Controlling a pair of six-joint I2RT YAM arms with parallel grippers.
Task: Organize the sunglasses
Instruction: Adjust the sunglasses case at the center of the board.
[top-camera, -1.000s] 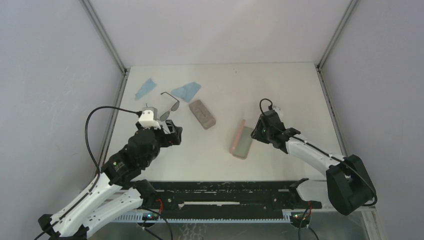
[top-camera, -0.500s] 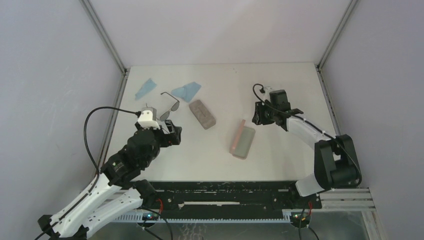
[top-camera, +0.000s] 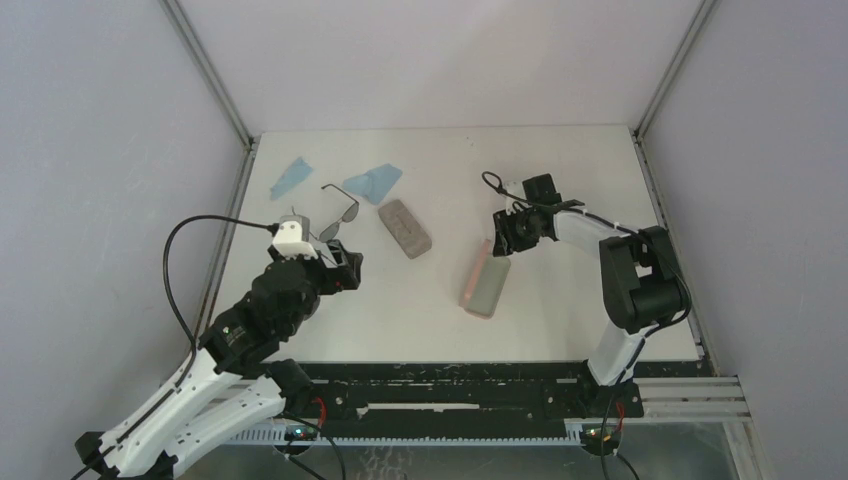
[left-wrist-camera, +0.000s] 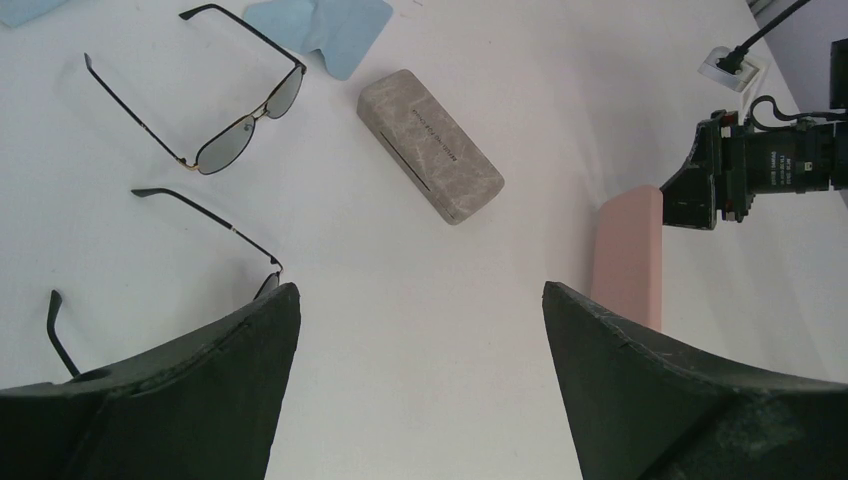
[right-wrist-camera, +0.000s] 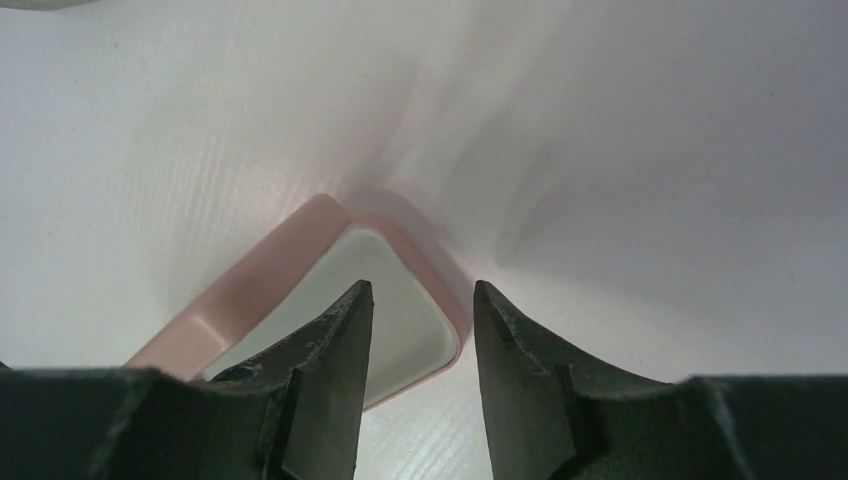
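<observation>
- Two pairs of sunglasses lie near the worktop's (top-camera: 560, 160) left edge. The nearer pair (left-wrist-camera: 233, 230) is half hidden under the wide-spread, empty left gripper (left-wrist-camera: 420, 300).
- Right gripper (right-wrist-camera: 420, 300), slightly parted, hovers over the pink case (right-wrist-camera: 270, 270).
- Farther pair (left-wrist-camera: 228, 152): thin black wire, grey lenses, unfolded.

Both sunglasses, thin black wire with dark lenses, lie unfolded on the tabletop (left-wrist-camera: 400, 300) left of the grey case (left-wrist-camera: 430, 145). The far pair (left-wrist-camera: 228, 150) shows whole. The near pair (left-wrist-camera: 268, 286) is partly hidden.

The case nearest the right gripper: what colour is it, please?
Pink; the case shows best from right wrist.
</observation>
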